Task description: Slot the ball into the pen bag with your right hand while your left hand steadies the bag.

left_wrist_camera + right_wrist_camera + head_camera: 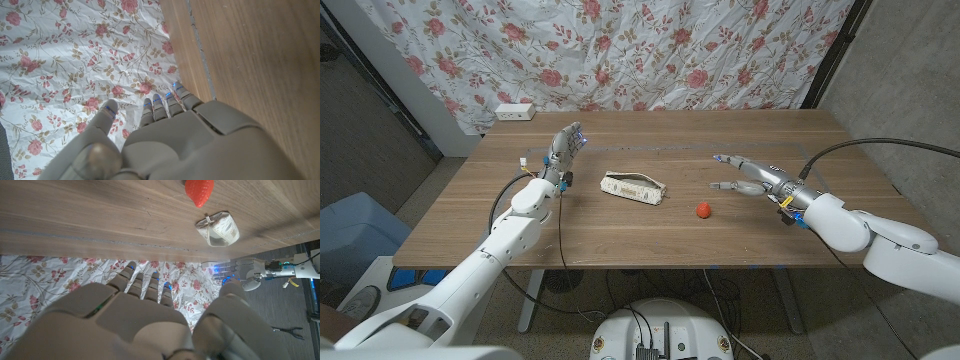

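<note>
1. My left hand (563,147) is raised over the far left of the table (620,240), fingers spread, holding nothing.
2. My right hand (752,178) hovers on the right side, fingers apart, also empty.
3. The pen bag (634,187) lies mid-table between both hands, touched by neither.
4. The red ball (702,210) sits just right of the bag, a bit nearer, close to my right hand.

Even indoor light, soft shadows, wrist views blurred nearby
</note>
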You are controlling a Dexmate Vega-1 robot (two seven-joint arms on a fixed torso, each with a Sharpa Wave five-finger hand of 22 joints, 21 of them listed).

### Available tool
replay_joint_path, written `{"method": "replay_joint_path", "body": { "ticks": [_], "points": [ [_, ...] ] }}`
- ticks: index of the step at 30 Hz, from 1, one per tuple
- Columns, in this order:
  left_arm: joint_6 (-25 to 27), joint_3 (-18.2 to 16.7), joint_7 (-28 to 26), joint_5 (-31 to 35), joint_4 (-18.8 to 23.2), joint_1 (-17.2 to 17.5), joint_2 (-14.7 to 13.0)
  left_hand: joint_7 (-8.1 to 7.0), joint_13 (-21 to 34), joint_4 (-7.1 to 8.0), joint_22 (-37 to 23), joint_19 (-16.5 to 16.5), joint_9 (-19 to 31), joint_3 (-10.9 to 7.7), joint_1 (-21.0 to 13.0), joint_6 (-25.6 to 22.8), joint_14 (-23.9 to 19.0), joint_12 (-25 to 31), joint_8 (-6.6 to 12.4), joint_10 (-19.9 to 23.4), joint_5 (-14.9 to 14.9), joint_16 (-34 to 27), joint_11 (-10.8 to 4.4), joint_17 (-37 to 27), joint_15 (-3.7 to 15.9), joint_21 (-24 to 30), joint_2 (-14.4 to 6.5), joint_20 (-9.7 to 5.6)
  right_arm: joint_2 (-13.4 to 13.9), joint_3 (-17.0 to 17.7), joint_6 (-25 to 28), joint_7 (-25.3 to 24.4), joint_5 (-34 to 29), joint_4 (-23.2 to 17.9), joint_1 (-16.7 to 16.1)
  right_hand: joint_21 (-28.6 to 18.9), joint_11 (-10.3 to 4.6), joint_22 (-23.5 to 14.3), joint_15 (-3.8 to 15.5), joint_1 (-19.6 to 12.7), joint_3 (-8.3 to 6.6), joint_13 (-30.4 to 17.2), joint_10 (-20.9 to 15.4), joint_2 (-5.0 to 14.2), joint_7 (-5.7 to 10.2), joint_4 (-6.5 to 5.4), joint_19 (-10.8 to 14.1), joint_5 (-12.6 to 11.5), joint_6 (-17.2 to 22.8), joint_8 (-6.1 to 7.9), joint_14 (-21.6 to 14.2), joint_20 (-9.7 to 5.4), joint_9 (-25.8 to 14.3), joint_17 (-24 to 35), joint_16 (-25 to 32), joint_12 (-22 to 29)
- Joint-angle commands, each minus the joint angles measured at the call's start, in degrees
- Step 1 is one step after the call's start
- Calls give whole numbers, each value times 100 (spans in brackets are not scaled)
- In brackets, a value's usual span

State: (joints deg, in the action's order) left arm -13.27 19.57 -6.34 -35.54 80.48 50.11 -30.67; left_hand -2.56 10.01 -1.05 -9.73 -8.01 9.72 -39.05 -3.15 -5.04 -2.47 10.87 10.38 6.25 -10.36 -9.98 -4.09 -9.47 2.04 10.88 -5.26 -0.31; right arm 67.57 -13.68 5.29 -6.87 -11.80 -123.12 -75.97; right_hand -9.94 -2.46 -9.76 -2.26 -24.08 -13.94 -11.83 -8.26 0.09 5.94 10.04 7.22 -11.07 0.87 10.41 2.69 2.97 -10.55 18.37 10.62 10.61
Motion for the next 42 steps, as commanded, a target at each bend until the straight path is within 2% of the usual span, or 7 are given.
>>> {"method": "replay_joint_path", "body": {
  "ticks": [1,7,9,19,42],
  "points": [
    [18,-23,60,-15,40,27,-68,12,9,-9,-17,-51,27,-44,76,-63,-31,52,25,41,0,-26,2,-27,192,27,-173,7,327,-10,460,486,-261,-374,-26,-26,0,-9,-11,-154,-75,-14,105,7,-9,45,-45,-69,-35,61,95,12,-27,-2,18,17],
    [-3,-34,70,-32,51,61,-72,17,10,-3,-17,-50,27,-48,86,-66,-34,50,24,45,-1,-27,12,-28,193,25,-185,9,459,-109,662,776,-349,-533,81,-33,-8,-8,-58,-269,-122,-16,155,-6,-18,52,-81,-102,-101,54,156,20,-27,-22,20,17],
    [-4,-37,78,-42,54,71,-74,22,10,-1,-17,-51,28,-50,92,-77,-39,51,27,53,-1,-28,-3,-28,190,25,-190,8,525,-246,892,985,-543,-631,203,-37,-11,-8,-65,-293,-131,-16,162,-11,-24,53,-84,-107,-105,58,154,24,-27,-26,26,19],
    [-6,-16,117,-32,7,42,-71,17,11,3,-18,-52,28,-56,112,-85,-39,44,23,54,-2,-24,1,-28,193,24,-199,7,548,-624,1026,1374,-822,-660,560,-63,-30,-6,-83,-450,-192,-20,86,-37,-10,59,-65,-143,-69,96,131,47,-32,-57,62,68],
    [47,29,129,-35,-6,26,-49,15,12,8,-18,-53,30,-65,146,-97,-43,35,18,61,-2,-20,-1,-28,192,21,-203,12,143,-1390,1125,2054,-1499,-480,1283,-144,-108,-1,-1,-1107,-461,-40,-214,-112,41,68,182,-317,205,232,-120,22,-48,-175,189,187]
  ]
}}
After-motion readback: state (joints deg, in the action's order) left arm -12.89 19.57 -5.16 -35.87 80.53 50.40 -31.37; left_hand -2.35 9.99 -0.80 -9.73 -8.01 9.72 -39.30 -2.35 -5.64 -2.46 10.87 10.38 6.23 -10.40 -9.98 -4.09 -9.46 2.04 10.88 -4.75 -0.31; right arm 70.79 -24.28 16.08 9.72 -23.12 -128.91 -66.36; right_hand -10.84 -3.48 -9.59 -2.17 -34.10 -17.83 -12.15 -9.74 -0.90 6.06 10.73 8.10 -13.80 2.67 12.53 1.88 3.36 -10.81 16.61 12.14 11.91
